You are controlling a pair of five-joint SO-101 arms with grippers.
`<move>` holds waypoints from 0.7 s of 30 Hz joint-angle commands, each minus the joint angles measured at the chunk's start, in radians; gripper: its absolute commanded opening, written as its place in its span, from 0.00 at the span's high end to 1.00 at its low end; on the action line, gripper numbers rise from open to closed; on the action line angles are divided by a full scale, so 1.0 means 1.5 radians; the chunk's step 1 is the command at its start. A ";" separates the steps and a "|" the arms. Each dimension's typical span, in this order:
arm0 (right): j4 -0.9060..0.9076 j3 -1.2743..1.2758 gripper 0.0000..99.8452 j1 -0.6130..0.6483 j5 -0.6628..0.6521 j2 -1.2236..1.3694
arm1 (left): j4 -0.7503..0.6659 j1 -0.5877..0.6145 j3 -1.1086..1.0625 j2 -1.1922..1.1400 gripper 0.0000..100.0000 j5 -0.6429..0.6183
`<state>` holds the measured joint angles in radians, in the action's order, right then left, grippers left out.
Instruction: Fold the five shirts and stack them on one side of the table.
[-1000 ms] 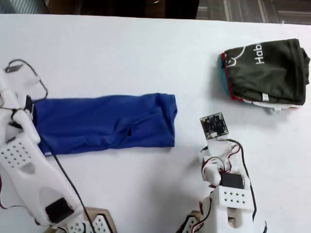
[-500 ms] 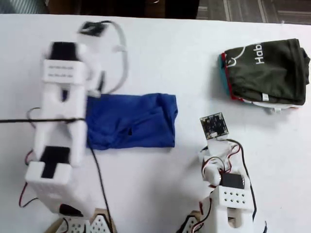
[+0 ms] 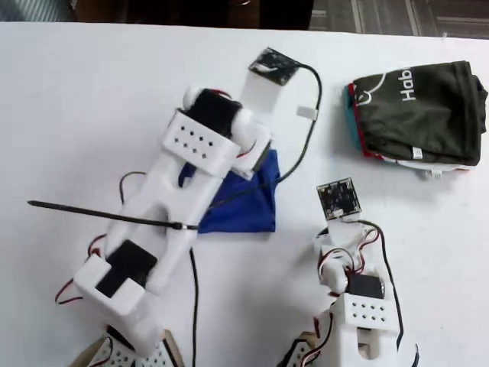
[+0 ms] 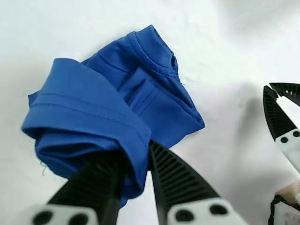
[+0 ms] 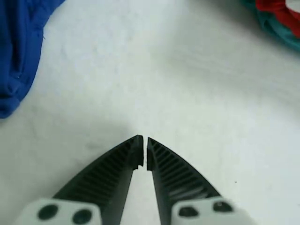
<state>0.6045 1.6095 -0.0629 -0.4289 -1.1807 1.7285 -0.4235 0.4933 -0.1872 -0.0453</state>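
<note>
**Left claw has the shirt's end; the stack lies off to the right**

High view: your left arm (image 3: pixel 176 199) lies slantwise over the middle of the table (image 3: pixel 92 92), its wrist above the blue shirt (image 3: pixel 248 202). A bunched part of the shirt shows past the arm, on its right side. The stack (image 3: pixel 416 115) of folded shirts sits well apart, at the table's right edge, with the dark one on top. The right arm (image 3: pixel 355 294) stands between shirt and stack, nearer the stack than the left arm is.

Left wrist view: the left claw (image 4: pixel 138 159) is clamped on a hemmed fold of the shirt, cloth wrapped over one finger. The rest of the shirt lies ahead of the claw on the table, collar end farthest from you. So the held end is doubled over along the shirt's length, and the fold is probably laid by going on towards that collar.

Right wrist view: the right claw (image 5: pixel 144 150) is closed with nothing in it, just above bare table. The shirt lies to one side of it and the stack's red and teal edges at the opposite corner.
</note>
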 commanded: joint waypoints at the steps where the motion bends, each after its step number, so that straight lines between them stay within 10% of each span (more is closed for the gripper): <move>1: -0.010 -0.004 0.98 -0.006 -0.001 -0.016 | -0.009 0.011 0.032 0.043 0.97 -0.002; 10: -0.010 -0.004 0.98 -0.006 -0.001 -0.016 | -0.010 0.049 0.029 0.043 0.97 0.017; 21: 0.125 -0.135 0.98 0.037 0.013 0.014 | 0.030 0.332 0.028 0.045 0.97 0.122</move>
<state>0.7012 1.5390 -0.0583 -0.4289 -1.1792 1.7591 -0.0169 0.4933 -0.1857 0.0959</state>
